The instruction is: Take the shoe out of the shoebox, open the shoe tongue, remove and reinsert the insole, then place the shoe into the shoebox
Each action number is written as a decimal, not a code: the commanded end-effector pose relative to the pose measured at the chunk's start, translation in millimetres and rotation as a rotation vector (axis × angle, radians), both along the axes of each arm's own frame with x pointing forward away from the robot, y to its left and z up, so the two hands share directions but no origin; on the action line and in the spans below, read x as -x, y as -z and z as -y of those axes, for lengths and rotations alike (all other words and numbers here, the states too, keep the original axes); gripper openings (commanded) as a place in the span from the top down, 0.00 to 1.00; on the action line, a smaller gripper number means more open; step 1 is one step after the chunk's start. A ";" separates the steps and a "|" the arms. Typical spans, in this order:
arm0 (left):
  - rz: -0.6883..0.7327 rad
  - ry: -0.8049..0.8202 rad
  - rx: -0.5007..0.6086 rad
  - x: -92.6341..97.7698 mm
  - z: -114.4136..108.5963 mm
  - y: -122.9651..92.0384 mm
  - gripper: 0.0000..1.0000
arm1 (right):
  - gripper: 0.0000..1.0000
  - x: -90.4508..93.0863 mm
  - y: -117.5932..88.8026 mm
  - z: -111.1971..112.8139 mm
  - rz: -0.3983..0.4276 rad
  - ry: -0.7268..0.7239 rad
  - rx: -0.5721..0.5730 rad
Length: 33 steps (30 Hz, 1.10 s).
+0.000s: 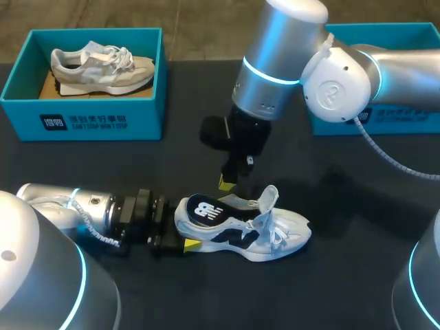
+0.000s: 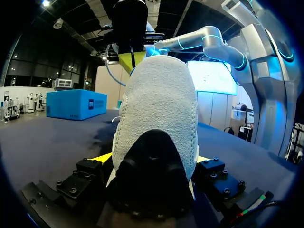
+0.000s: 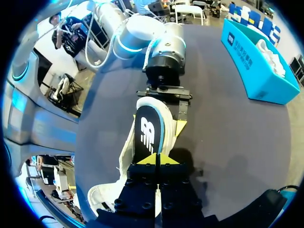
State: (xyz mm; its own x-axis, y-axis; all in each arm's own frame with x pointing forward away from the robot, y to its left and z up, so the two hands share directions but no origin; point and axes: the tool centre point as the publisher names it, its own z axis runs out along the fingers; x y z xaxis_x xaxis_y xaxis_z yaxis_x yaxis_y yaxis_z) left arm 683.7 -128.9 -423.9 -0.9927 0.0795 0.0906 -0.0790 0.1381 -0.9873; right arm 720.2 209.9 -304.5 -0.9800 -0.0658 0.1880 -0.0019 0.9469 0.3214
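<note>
A white and black shoe (image 1: 275, 230) lies on its sole on the dark table, toe to the right. My left gripper (image 1: 184, 231) comes in flat from the left, and in the left wrist view (image 2: 152, 159) the heel (image 2: 159, 109) fills the gap, with both fingers against its sides. A black insole (image 1: 205, 210) with a white logo lies inside the shoe. My right gripper (image 1: 227, 183) hangs straight above it. In the right wrist view its yellow tips (image 3: 156, 160) are pressed together on the front end of the insole (image 3: 147, 130).
A blue shoebox (image 1: 82, 115) at the back left holds a grey shoe (image 1: 103, 69). A second blue box (image 1: 385, 122) stands at the back right, behind my right arm. Bare table lies in front of and to the right of the shoe.
</note>
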 end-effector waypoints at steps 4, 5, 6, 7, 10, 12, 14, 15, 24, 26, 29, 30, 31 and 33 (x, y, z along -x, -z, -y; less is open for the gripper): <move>0.000 -0.001 0.000 -1.4 -2.3 3.0 1.00 | 1.00 0.7 -33.8 25.3 0.062 0.048 0.010; 0.000 -0.001 0.000 -1.4 -2.3 3.0 1.00 | 1.00 0.3 -39.7 28.0 0.070 0.051 0.010; 0.000 -0.001 0.000 -1.4 -2.3 3.0 1.00 | 1.00 -0.1 -46.2 30.7 0.080 0.054 0.008; 0.000 -0.001 0.000 -1.4 -2.3 3.0 1.00 | 1.00 -0.2 -52.4 32.8 0.087 0.054 0.006; 0.000 -0.001 0.000 -1.4 -2.3 3.0 1.00 | 1.00 -0.7 -66.4 34.2 0.108 0.044 0.017; 0.000 -0.001 0.000 -1.4 -2.3 3.0 1.00 | 1.00 -1.4 -72.7 32.9 0.112 0.038 0.025; 0.000 -0.001 0.000 -1.4 -2.3 3.0 1.00 | 1.00 -2.0 -77.9 32.8 0.114 0.034 0.025; 0.000 -0.001 0.000 -1.4 -2.3 3.0 1.00 | 1.00 -2.2 -80.8 32.7 0.122 0.032 0.039; 0.000 -0.001 0.000 -1.4 -2.3 3.0 1.00 | 1.00 -2.3 -99.6 32.6 0.156 0.046 0.093; 0.000 -0.001 0.000 -1.4 -2.3 3.0 1.00 | 1.00 -2.5 -100.4 32.3 0.156 0.043 0.092; 0.000 -0.001 0.000 -1.4 -2.3 3.0 1.00 | 1.00 -2.4 -101.2 31.5 0.155 0.039 0.094; 0.000 -0.001 0.000 -1.4 -2.3 3.0 1.00 | 1.00 -2.1 -101.1 30.2 0.154 0.039 0.100; 0.000 -0.001 0.000 -1.4 -2.3 3.0 1.00 | 1.00 -1.8 -101.0 29.2 0.155 0.037 0.101; 0.000 -0.001 0.000 -1.4 -2.3 3.0 1.00 | 0.84 -0.9 -100.2 26.8 0.155 0.029 0.106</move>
State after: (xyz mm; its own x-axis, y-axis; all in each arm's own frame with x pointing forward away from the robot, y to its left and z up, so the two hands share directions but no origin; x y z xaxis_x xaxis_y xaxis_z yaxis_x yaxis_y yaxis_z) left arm 683.8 -128.7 -423.9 -0.9927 0.0794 0.0906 -0.0790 0.1382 -0.9872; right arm 720.2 176.9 -202.8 -0.9991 -0.0239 0.0364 -0.0149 0.9734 0.2287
